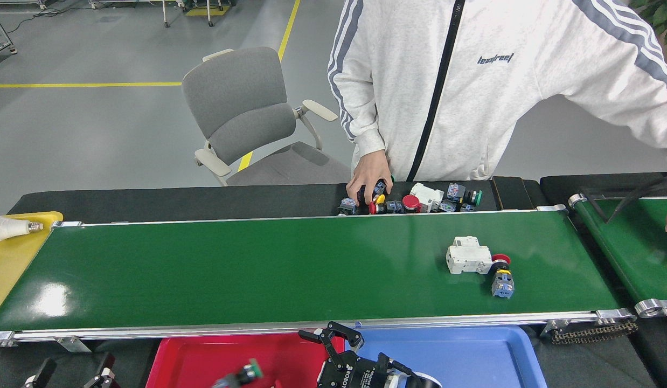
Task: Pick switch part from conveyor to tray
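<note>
Green belt: conveyor (258,269) is lying beyond the fingertips, carrying a white breaker (469,255) and a red-capped switch part (501,275), both well right of the fingers.
Head view step: release over tray, judging by pose; right gripper (333,339) is hovering at the seam between red tray (204,355) and blue tray (473,350).
Fingers: black fingers (341,330) are standing wide apart, holding nothing, touching nothing.
Dropped part: green-capped switch (242,374) is falling into the red tray, left of and below the fingers.
Next move: reaching back up-right over the belt rail to the red-capped part, I'd judge.
Left gripper: black tips (40,372) at bottom left; cannot tell its opening.
Person: hand (368,180) is sorting spare switches (419,202) far beyond the fingers.
</note>
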Robot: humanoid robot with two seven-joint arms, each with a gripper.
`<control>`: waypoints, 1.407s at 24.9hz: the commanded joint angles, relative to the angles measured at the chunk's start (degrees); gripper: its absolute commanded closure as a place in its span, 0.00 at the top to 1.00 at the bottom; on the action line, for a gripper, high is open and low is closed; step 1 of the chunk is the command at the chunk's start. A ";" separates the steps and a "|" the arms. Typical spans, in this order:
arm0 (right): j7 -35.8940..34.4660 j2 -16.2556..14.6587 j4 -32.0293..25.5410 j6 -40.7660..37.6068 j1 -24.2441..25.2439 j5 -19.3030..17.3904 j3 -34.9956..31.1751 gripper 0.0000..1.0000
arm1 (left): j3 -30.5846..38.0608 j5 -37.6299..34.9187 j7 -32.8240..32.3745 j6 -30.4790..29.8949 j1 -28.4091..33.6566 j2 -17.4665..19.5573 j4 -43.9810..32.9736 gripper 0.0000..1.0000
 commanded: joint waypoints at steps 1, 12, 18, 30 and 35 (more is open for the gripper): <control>-0.92 -1.15 -5.08 2.98 5.34 -2.31 -9.62 0.97 | 0.44 -0.15 3.23 -0.08 0.26 0.82 -0.73 1.00; -11.20 4.56 -11.33 35.24 23.11 -1.70 -33.81 0.97 | 0.79 -0.15 3.50 0.01 0.53 0.30 -0.82 1.00; -2.41 5.97 -9.13 37.26 15.46 5.15 -28.01 0.98 | 0.97 -0.15 3.50 0.01 0.44 0.73 -0.82 1.00; 1.37 7.11 8.10 47.19 0.17 4.71 -17.38 0.72 | 0.88 -0.32 2.80 -1.13 0.44 0.73 -0.47 1.00; 1.90 5.79 8.01 46.58 0.08 4.80 -14.13 0.02 | 0.97 -0.50 2.71 -0.34 0.35 0.65 -0.38 1.00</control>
